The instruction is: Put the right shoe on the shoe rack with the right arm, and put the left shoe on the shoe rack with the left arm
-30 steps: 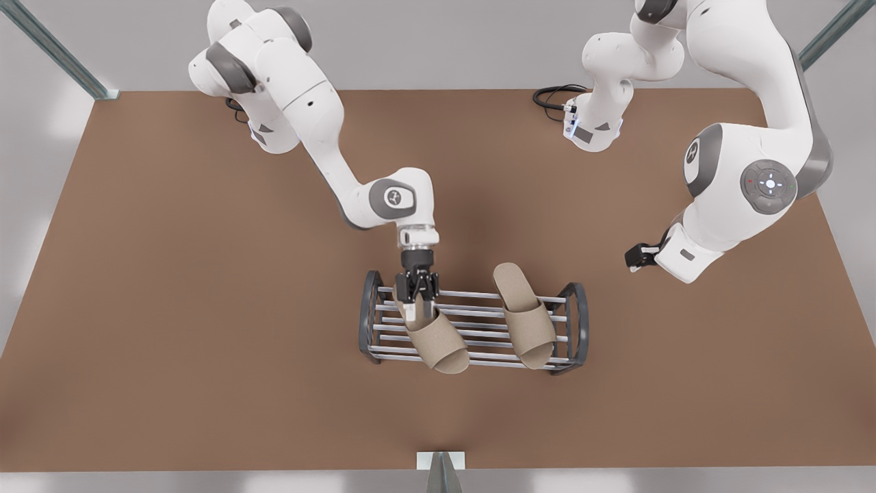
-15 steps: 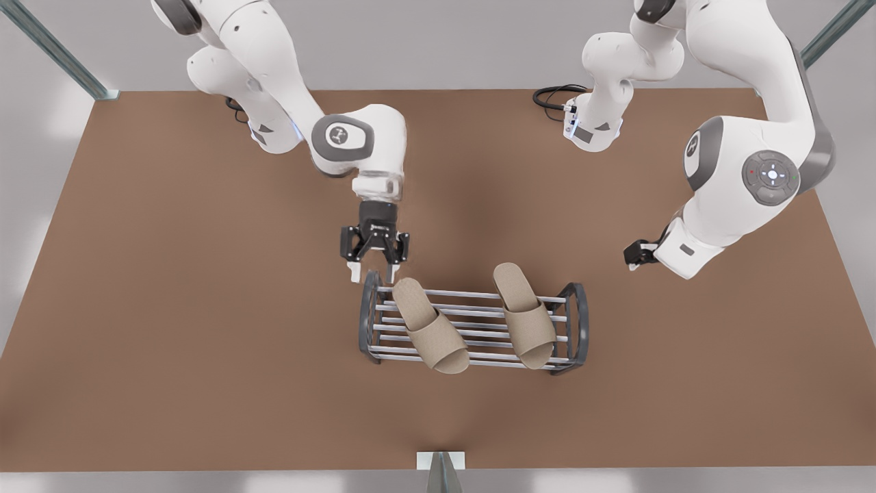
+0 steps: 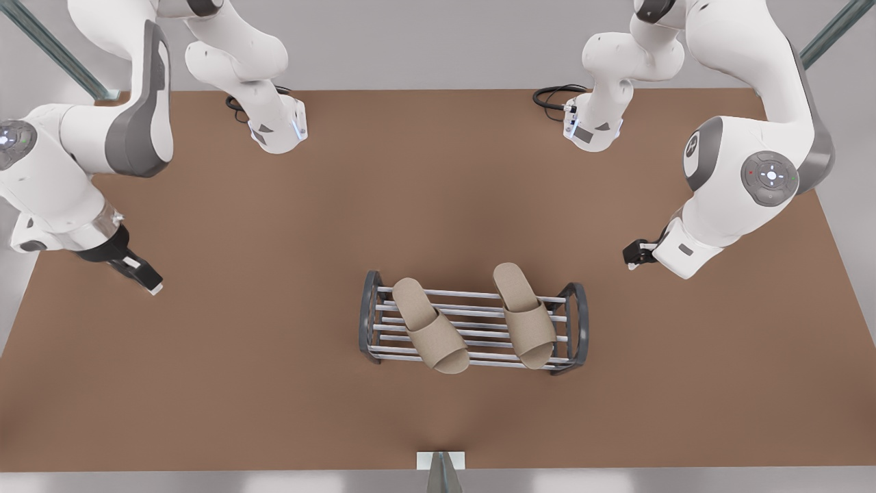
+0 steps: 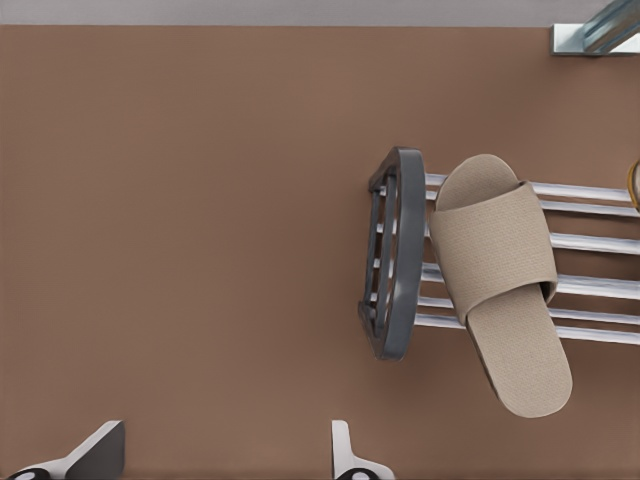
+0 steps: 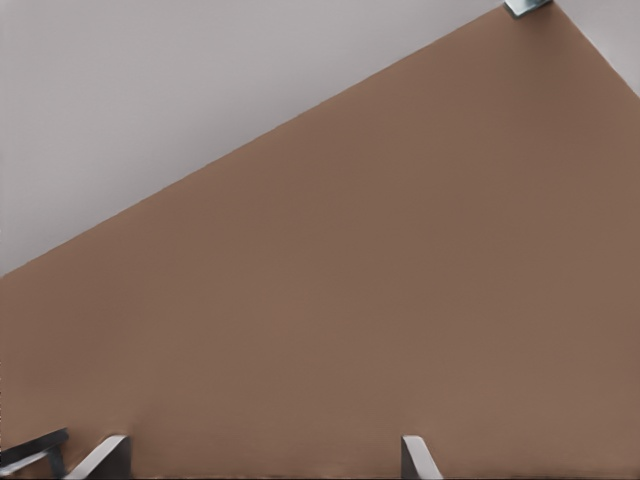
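Observation:
The shoe rack (image 3: 577, 322) stands at the table's middle, silver bars between dark grey end frames. Both tan slippers lie across its top bars, toes toward the near edge. The right shoe (image 3: 428, 332) is at the front view's left end, the left shoe (image 3: 525, 315) at the front view's right end. My left gripper (image 3: 147, 281) hangs open at the front view's right, above bare table. Its wrist view shows the fingertips (image 4: 100, 450) wide apart, one rack end frame (image 4: 395, 260) and the left shoe (image 4: 500, 270). My right gripper (image 3: 633, 259) waits open far off at the front view's left.
The brown table (image 3: 274, 397) has wide bare areas on all sides of the rack. Black cables (image 3: 551, 96) coil by the arm bases at the far edge. A metal bracket (image 3: 441, 462) sits at the near edge. The right wrist view looks along the table surface (image 5: 400, 300) toward its edge.
My right gripper let go of the right shoe on the rack, lifted off and swung far to the front view's left. The right shoe stays on the bars. The left arm barely moved.

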`<state>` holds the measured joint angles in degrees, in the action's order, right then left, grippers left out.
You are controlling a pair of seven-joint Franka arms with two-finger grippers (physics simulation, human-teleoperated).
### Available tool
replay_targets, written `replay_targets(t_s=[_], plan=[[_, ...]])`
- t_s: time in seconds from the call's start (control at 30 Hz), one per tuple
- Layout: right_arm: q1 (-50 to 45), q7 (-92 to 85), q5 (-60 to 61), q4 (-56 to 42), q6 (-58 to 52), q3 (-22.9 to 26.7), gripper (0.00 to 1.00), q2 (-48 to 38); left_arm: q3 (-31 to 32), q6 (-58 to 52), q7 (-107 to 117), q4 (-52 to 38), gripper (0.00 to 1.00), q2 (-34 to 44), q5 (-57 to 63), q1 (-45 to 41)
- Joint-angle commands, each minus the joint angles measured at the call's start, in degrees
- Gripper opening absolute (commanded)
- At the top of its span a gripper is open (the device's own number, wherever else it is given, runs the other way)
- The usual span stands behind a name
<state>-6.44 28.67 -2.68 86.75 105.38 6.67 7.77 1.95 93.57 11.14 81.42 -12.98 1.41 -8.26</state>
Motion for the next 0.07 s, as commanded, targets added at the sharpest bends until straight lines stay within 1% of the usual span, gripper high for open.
replay_targets(t_s=[0.0,0.03], plan=[[3.9,-31.0,1.9,-0.1,-5.6,-0.7,1.00,0.0,0.0,-0.1,-0.1,0.0,1.00,0.1,0.0,0.0],[8.6,-31.3,1.9,-0.1,-5.6,-5.8,1.00,0.1,0.1,-0.1,0.0,0.0,1.00,0.0,0.0,0.0]])
